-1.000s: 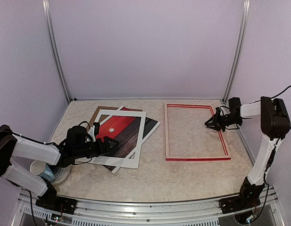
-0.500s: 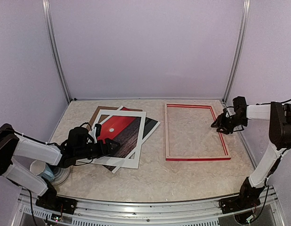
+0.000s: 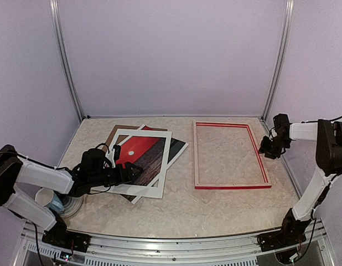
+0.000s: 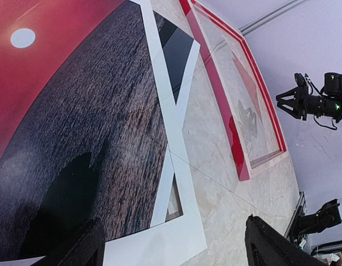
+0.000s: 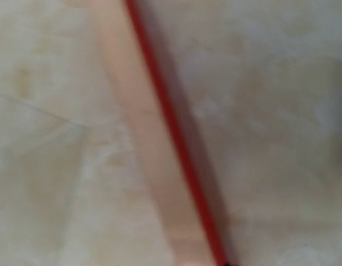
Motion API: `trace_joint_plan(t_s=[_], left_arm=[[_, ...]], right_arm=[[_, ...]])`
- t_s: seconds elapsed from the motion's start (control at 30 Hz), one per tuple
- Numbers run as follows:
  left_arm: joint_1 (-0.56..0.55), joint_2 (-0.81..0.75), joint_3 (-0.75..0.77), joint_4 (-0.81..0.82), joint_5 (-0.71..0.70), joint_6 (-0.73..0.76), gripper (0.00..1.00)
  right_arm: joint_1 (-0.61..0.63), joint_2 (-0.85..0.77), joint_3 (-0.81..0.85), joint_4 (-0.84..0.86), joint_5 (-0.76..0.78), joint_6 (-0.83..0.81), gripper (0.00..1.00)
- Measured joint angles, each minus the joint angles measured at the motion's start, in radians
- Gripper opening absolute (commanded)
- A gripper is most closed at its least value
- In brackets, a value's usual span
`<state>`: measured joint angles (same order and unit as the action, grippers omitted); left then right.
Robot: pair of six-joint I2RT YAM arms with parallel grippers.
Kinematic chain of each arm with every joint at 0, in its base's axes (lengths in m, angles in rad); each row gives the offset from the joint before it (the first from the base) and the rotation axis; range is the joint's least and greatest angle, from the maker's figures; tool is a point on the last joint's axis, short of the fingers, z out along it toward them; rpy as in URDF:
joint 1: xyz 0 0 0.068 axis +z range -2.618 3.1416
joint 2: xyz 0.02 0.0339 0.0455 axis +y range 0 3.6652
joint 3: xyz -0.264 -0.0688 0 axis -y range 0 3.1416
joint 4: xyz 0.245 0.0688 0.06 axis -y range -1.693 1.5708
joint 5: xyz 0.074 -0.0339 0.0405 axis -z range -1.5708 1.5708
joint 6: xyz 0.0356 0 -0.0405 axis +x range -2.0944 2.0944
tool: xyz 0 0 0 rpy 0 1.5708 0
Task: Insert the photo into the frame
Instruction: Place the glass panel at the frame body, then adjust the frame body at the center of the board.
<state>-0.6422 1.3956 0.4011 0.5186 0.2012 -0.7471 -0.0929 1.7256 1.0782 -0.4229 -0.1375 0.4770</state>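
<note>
The photo (image 3: 142,155), a red sunset with a white sun and white border, lies under a loose white mat at left centre; it fills about the left half of the left wrist view (image 4: 77,111). My left gripper (image 3: 129,172) is open and empty, low over the mat's near corner; its dark fingertips (image 4: 77,249) straddle that corner (image 4: 174,233). The frame (image 3: 233,187) lies flat at right centre, with bare table inside it. My right gripper (image 3: 267,148) hovers at the frame's right rail (image 5: 160,149), fingers spread and empty; its own view is blurred.
Under the photo lies the brown backing board (image 3: 112,136). A paper cup (image 3: 45,197) on a round plate (image 3: 71,206) stands at the near left. Purple walls enclose the table.
My right gripper has moved right, from over the frame's inside to its right rail. My left gripper has barely moved.
</note>
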Motion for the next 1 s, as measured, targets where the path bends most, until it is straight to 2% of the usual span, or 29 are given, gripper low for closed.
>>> trace_joint_plan(t_s=[0.27, 0.37, 0.53, 0.73, 1.0], left_arm=[[0.0, -0.002, 0.034, -0.039, -0.001, 0.012, 0.87], [0.0, 0.01, 0.07, -0.048, -0.001, 0.016, 0.87], [0.0, 0.092, 0.201, -0.068, 0.0, 0.026, 0.87], [0.0, 0.211, 0.357, -0.071, 0.011, 0.034, 0.87], [-0.005, 0.29, 0.385, -0.063, 0.036, 0.029, 0.87]], right_arm=[[0.0, 0.051, -0.007, 0.006, 0.025, -0.011, 0.34], [0.0, 0.051, -0.029, 0.02, 0.02, -0.014, 0.31], [0.001, 0.047, -0.071, 0.052, 0.019, -0.019, 0.21], [0.046, 0.008, -0.132, 0.104, 0.024, -0.034, 0.17], [0.142, -0.082, -0.238, 0.131, 0.074, 0.011, 0.15]])
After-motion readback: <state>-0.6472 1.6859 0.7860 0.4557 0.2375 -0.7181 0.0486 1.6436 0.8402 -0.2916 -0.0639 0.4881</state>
